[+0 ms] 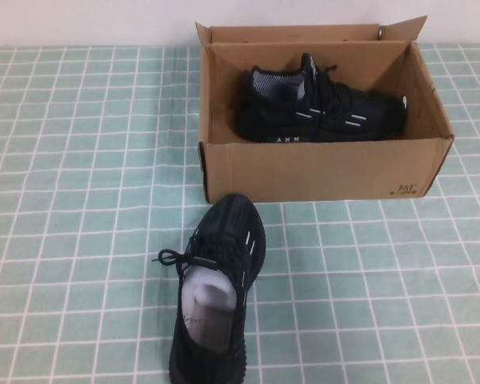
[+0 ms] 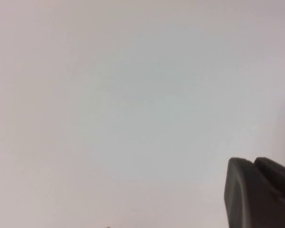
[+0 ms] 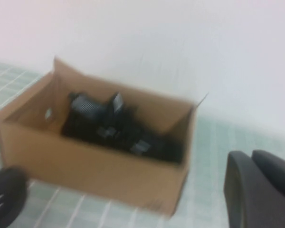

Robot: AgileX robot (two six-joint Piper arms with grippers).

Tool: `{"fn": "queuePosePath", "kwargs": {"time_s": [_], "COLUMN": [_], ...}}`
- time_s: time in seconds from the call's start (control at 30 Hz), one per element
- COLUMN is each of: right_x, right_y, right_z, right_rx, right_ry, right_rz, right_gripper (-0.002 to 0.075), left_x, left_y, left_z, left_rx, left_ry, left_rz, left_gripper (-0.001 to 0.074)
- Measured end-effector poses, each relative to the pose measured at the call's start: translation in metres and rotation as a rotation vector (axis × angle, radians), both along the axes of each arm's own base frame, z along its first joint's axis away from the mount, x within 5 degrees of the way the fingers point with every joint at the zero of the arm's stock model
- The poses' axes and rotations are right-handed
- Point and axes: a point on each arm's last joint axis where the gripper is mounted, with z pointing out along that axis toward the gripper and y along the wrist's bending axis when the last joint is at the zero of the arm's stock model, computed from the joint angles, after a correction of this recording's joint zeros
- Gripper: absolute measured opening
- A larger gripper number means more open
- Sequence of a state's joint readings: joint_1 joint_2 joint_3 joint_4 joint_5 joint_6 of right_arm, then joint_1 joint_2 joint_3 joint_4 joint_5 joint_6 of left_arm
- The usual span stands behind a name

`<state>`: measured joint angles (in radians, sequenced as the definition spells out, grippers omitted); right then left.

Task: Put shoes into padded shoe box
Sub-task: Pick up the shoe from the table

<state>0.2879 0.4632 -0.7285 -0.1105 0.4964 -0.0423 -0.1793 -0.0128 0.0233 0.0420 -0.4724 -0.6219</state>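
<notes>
One black sneaker (image 1: 324,108) sits upright inside the open cardboard shoe box (image 1: 320,170); the other sneaker (image 1: 216,292) rests on the checked cloth (image 1: 72,200) just before it; the right gripper (image 3: 259,190) hangs clenched and empty near the box; the left gripper (image 2: 259,192), clenched, faces a blank wall.

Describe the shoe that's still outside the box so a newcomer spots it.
Start at the brown corrugated cardboard box on the green checked tablecloth. Just in front of its left corner lies a black knit sneaker, white paper stuffing visible; its twin is already inside.
</notes>
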Motion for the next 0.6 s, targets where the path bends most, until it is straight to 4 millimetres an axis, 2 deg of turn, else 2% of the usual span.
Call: {"fn": "queuePosePath", "kwargs": {"time_s": [0.07, 0.17, 0.3, 0.43, 0.6], "right_x": [-0.004, -0.007, -0.007, -0.005, -0.005], "right_y": [0.000, -0.001, 0.000, 0.000, 0.000], "right_z": [-0.027, -0.069, -0.106, -0.127, -0.130], "right_rx": [0.058, 0.106, 0.108, 0.097, 0.096], "right_ry": [0.021, 0.059, 0.090, 0.129, 0.125], "right_rz": [0.000, -0.004, -0.005, -0.007, -0.006], "right_gripper": [-0.0006, -0.0006, -0.0006, -0.0006, -0.0006], "left_x": [-0.002, -0.008, -0.014, -0.001, 0.024], "left_y": [-0.002, -0.004, -0.003, -0.003, -0.004], "left_z": [0.007, 0.029, 0.070, 0.103, 0.124], "left_rx": [0.048, 0.120, 0.162, 0.154, 0.209], "left_ry": [-0.015, -0.046, -0.062, 0.037, 0.198], "left_rz": [0.001, 0.010, 0.031, 0.036, 0.082], "left_gripper": [-0.0004, -0.0004, -0.0004, -0.0004, -0.0004]}}
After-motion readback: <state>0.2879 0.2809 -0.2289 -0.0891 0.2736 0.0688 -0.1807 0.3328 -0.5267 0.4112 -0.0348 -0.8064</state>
